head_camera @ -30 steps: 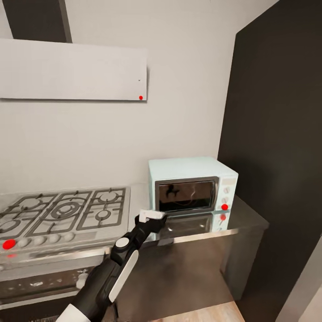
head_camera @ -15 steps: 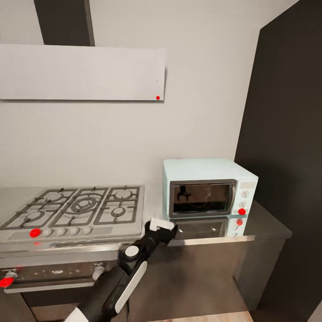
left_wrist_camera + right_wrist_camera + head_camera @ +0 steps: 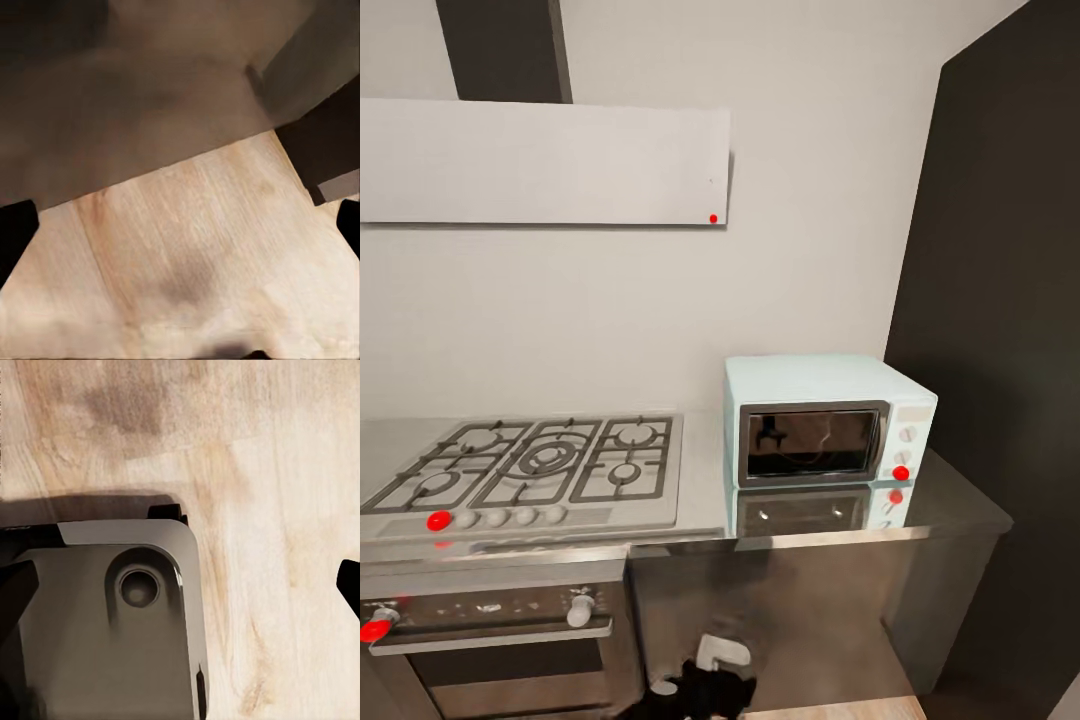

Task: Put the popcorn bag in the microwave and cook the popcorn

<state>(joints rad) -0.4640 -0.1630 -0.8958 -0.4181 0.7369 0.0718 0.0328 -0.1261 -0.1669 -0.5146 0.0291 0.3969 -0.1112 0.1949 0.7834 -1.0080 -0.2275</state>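
You had the microwave (image 3: pixel 828 437) in front of you, standing on the right part of the table (image 3: pixel 950 500), its back to the grey wall and its dark glass door closed. A red dot sat low on its white knob panel, and the box mirrored itself in the shiny steel below. To its left, just beside it, lay the gas hob (image 3: pixel 530 470) with grey grates, and under that the black oven (image 3: pixel 490 640) with its steel handle. The white hood (image 3: pixel 540 162) hung on the wall above the hob. A tall dark cabinet (image 3: pixel 1000 330) closed off the right side.

Your left gripper (image 3: pixel 712 676) hung low at the near edge, in front of the cabinet under the table — well below the microwave. Its wrist camera looked down at the pale wood floor (image 3: pixel 195 255), with the dark fingers (image 3: pixel 13 229) at either side spread wide and holding nothing. The right fingers (image 3: pixel 349 583) also stood apart, released, over wood floor and a grey part of the robot's base (image 3: pixel 105 622).
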